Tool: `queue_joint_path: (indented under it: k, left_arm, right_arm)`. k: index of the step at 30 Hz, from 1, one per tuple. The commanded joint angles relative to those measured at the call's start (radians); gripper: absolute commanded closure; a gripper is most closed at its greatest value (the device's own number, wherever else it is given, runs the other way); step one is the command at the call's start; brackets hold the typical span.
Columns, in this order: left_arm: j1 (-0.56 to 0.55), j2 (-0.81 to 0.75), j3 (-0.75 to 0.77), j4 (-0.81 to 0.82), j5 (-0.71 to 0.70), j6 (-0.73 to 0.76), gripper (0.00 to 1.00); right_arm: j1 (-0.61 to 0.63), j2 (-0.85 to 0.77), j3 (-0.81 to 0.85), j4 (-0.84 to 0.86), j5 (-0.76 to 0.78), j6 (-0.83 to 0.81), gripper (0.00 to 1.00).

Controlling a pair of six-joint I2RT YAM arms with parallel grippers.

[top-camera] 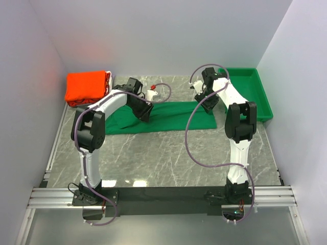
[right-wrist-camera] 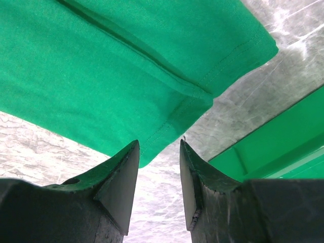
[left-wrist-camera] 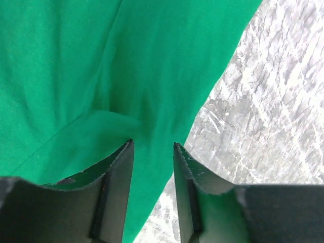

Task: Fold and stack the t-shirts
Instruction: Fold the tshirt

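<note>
The dark green t-shirt (top-camera: 173,116) lies flat on the marble table as a long folded strip, running left to right. My left gripper (top-camera: 145,113) hovers low over the strip's left-middle part. In the left wrist view its jaws stand apart (left-wrist-camera: 153,143) above the cloth (left-wrist-camera: 76,61), whose edge runs under the gap, and nothing is pinched. My right gripper (top-camera: 207,104) is at the strip's right end. In the right wrist view it is open (right-wrist-camera: 159,142), with the hemmed corner of the shirt (right-wrist-camera: 101,66) just beyond its tips. Folded orange-red t-shirts (top-camera: 87,87) sit stacked at the back left.
A rigid green plastic tray (top-camera: 251,94) stands at the back right, close to the right gripper, and its rim (right-wrist-camera: 273,136) shows in the right wrist view. A small white and red piece is part of the left arm's wrist. White walls close in on three sides.
</note>
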Motion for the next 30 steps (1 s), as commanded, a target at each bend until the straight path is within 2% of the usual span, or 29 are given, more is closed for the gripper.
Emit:
queue_joint_path:
  k: [1, 5, 8, 15, 19, 25, 30]
  left_arm:
    - [0.035, -0.085, -0.034, 0.061, 0.043, -0.057, 0.57]
    - [0.136, -0.218, -0.126, 0.164, 0.049, -0.114, 0.57]
    - [0.176, -0.249, -0.165, 0.139, 0.023, -0.103, 0.61]
    - [0.204, -0.121, -0.212, 0.13, -0.037, -0.146, 0.76]
    - [0.208, -0.056, -0.218, 0.171, -0.088, -0.192, 0.77]
    - [0.21, -0.024, -0.221, 0.174, -0.132, -0.214, 0.78]
    - [0.21, -0.06, -0.267, 0.19, -0.143, -0.174, 0.78]
  right_arm:
    - [0.001, -0.027, 0.025, -0.019, -0.022, 0.018, 0.55]
    - [0.016, -0.017, 0.046, -0.014, -0.052, 0.038, 0.57]
    - [0.022, 0.007, 0.068, -0.011, -0.082, 0.051, 0.6]
    - [0.021, 0.101, 0.111, -0.036, -0.131, 0.079, 0.7]
    - [0.021, 0.125, 0.079, -0.031, -0.119, 0.094, 0.71]
    - [0.022, 0.066, -0.085, -0.034, -0.102, 0.079, 0.73]
    - [0.036, -0.106, -0.373, -0.046, -0.132, 0.059, 0.74]
